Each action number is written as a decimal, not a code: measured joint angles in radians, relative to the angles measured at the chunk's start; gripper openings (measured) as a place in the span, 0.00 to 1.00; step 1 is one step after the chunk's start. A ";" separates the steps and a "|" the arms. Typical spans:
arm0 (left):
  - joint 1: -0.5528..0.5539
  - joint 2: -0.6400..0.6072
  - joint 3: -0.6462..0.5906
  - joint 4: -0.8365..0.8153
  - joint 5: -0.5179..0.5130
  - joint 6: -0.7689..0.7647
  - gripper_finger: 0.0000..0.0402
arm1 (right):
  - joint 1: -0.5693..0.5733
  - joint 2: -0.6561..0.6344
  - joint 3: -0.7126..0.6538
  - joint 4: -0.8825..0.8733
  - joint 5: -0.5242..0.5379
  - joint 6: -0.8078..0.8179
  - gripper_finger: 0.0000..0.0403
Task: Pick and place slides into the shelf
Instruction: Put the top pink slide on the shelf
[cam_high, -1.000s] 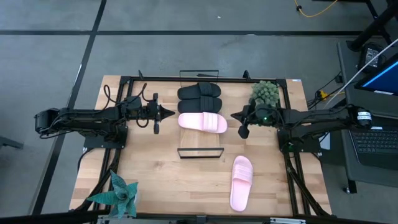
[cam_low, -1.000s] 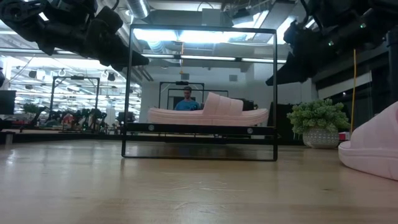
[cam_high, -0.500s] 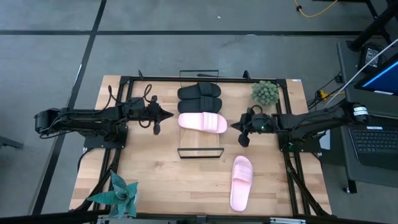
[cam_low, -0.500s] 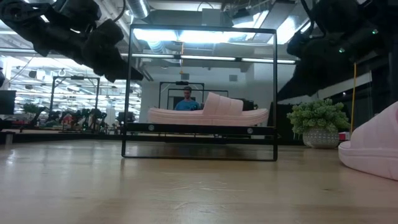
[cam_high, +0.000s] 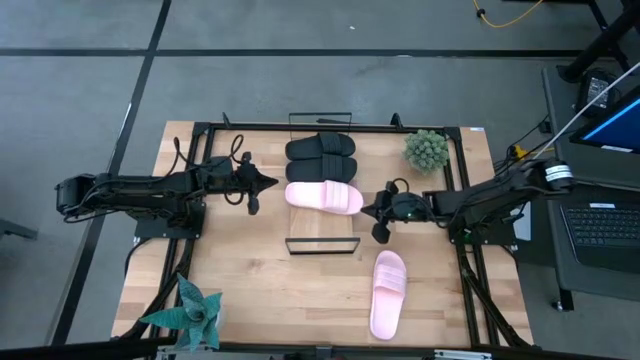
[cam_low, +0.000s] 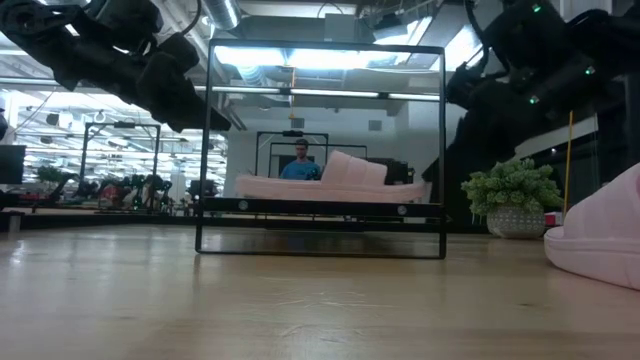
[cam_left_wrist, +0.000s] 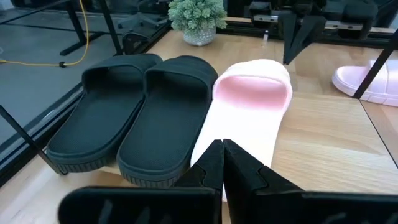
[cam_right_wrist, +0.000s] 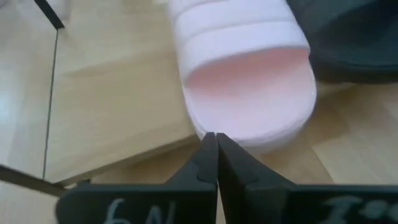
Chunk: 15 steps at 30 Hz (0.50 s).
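Pushing with right gripper (cam_high: 368, 210) pressed together against pink slide (cam_high: 324, 197) on shelf (cam_high: 322, 231); left gripper (cam_high: 272, 184) likewise closed, empty.

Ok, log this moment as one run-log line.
shelf: two black slides, one pink slide | other pink slide: on table | right hand: shut at shelved pink slide | left hand: shut, empty

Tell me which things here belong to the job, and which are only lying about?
Job: black slides; pink slide on the shelf; pink slide on the table; shelf.
Lying about: round potted plant; spiky plant; laptop.
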<state>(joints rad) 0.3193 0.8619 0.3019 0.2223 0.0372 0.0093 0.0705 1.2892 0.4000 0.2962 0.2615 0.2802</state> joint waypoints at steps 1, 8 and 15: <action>0.000 0.000 0.000 -0.001 0.000 0.000 0.00 | -0.004 0.009 0.000 0.003 0.000 0.004 0.00; 0.000 0.000 0.000 -0.004 0.000 0.000 0.00 | -0.027 0.039 0.000 0.007 0.001 0.002 0.00; 0.000 0.000 0.000 -0.004 0.000 0.000 0.00 | -0.051 0.039 0.000 0.087 0.011 -0.077 0.00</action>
<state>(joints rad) 0.3194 0.8619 0.3019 0.2180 0.0372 0.0097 0.0190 1.3281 0.4000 0.3833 0.2727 0.2033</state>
